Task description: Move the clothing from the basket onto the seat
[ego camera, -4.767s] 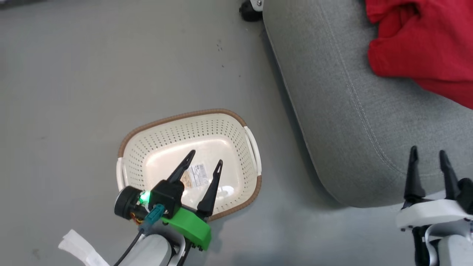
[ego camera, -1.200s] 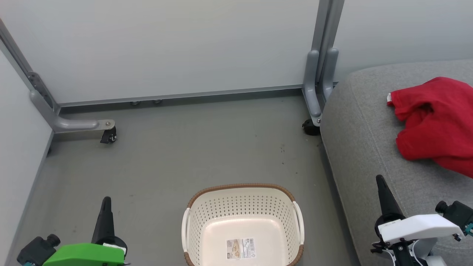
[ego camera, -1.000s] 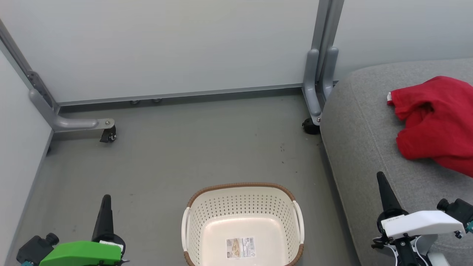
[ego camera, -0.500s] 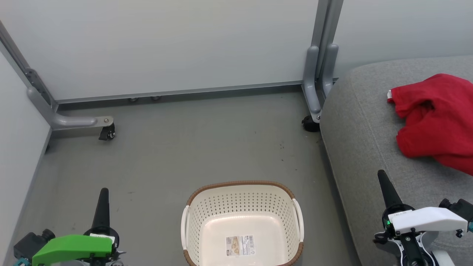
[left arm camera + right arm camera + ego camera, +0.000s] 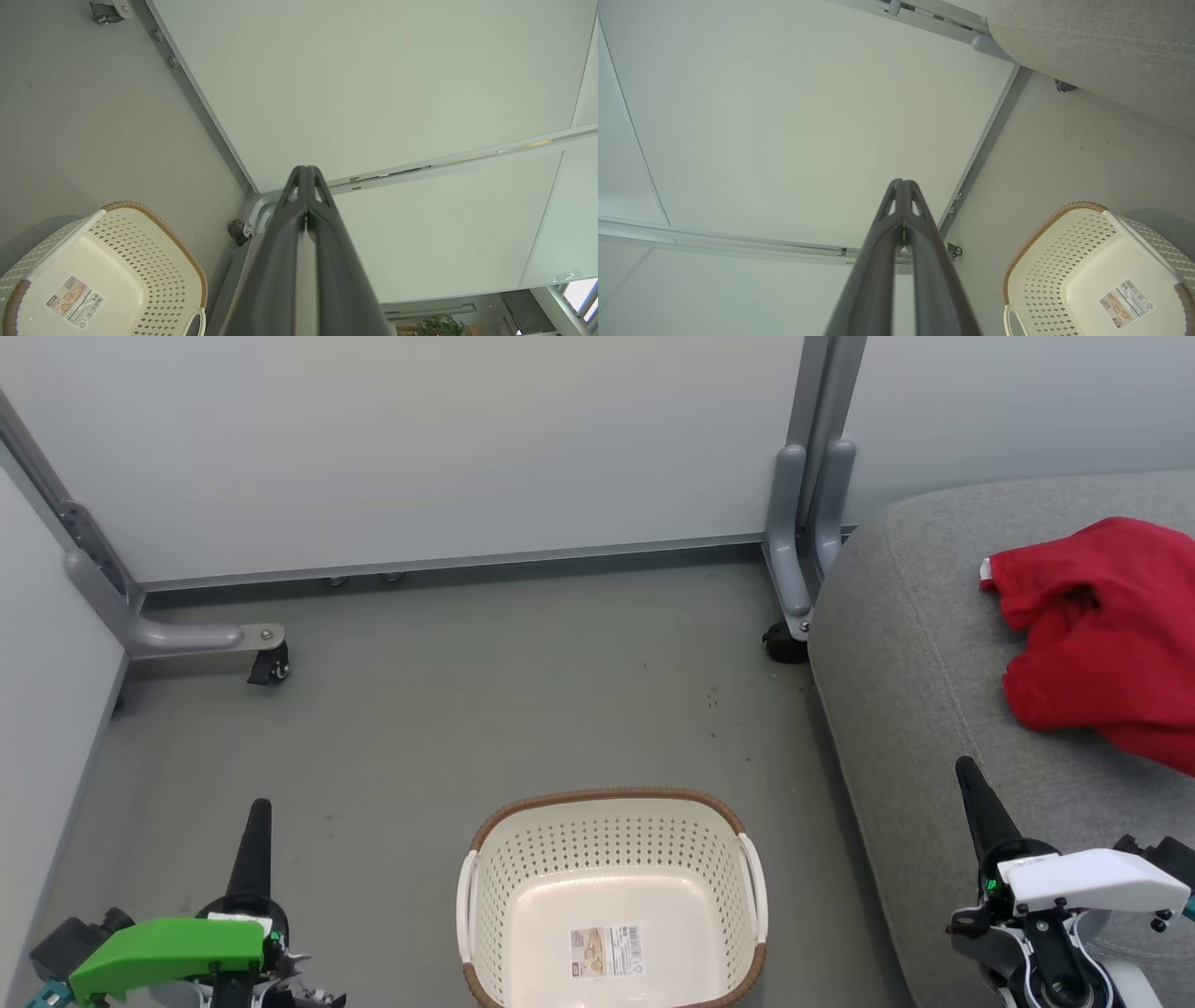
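Note:
Red clothing (image 5: 1102, 635) lies crumpled on the grey seat (image 5: 934, 663) at the right of the head view. The cream basket (image 5: 611, 821) with a brown rim stands on the floor at bottom centre, holding just a paper label (image 5: 605, 950). My left gripper (image 5: 259, 807) is shut at the lower left, well left of the basket, holding nothing. My right gripper (image 5: 964, 770) is shut over the seat's front part, holding nothing. In the left wrist view the shut fingers (image 5: 306, 175) point at the wall, with the basket (image 5: 154, 233) at lower left. The right wrist view shows the basket (image 5: 1064, 233) at lower right.
Pale wall panels close the back and the left side. A grey frame post (image 5: 808, 523) with a black castor (image 5: 782, 644) stands at the seat's far corner. Another castor foot (image 5: 266, 658) sits at the back left. Grey floor (image 5: 467, 709) stretches between wall and basket.
Since the oldest frame the view has lifted from the basket to take in the walls, and both grippers went from open to shut. Over the last second both grippers edged slightly upward in view.

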### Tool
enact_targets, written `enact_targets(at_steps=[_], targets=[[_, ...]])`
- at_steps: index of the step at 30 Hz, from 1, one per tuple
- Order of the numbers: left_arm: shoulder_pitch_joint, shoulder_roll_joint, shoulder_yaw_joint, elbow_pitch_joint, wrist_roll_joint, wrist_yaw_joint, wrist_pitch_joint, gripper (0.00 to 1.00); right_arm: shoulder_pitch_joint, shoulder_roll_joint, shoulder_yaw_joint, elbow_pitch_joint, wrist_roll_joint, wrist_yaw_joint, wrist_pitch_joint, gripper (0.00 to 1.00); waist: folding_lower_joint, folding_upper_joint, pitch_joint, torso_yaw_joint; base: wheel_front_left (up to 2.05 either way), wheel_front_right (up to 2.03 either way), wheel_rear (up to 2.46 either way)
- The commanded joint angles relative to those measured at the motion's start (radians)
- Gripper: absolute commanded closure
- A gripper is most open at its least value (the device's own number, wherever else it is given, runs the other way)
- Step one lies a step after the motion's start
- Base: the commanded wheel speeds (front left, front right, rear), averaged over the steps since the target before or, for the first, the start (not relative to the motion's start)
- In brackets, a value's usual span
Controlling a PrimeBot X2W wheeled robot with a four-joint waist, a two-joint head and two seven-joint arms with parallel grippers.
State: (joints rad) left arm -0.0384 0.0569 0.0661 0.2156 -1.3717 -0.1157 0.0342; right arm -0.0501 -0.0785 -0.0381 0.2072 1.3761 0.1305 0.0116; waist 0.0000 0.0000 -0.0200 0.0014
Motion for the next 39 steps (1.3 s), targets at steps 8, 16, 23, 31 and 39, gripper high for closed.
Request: enact_targets(at_steps=[8, 16, 23, 31, 39], targets=[[-0.041, 0.010, 0.014, 0.006, -0.077, -0.009, 0.021, 1.00, -0.031, -0.004, -0.013, 0.009, 0.082, 0.000, 0.023, 1.00, 0.0000, 0.0000, 0.006, 0.000, 0.00, 0.00, 0.00], [-0.052, 0.009, 0.020, 0.014, -0.135, -0.012, 0.037, 1.00, -0.043, -0.003, -0.022, 0.019, 0.144, 0.000, 0.040, 1.00, 0.0000, 0.0000, 0.011, -0.001, 0.00, 0.00, 0.00], [-0.064, 0.008, 0.026, 0.022, -0.184, -0.015, 0.051, 1.00, -0.049, -0.001, -0.030, 0.026, 0.195, 0.000, 0.054, 1.00, 0.0000, 0.0000, 0.015, -0.001, 0.00, 0.00, 0.00], [-0.074, 0.008, 0.034, 0.029, -0.238, -0.017, 0.066, 1.00, -0.060, 0.000, -0.038, 0.035, 0.250, 0.000, 0.070, 1.00, 0.0000, 0.0000, 0.021, -0.001, 0.00, 0.00, 0.00], [-0.076, 0.006, 0.038, 0.031, -0.253, -0.018, 0.072, 1.00, -0.059, 0.003, -0.043, 0.038, 0.266, 0.000, 0.077, 1.00, 0.0000, 0.0000, 0.023, -0.001, 0.00, 0.00, 0.00]])
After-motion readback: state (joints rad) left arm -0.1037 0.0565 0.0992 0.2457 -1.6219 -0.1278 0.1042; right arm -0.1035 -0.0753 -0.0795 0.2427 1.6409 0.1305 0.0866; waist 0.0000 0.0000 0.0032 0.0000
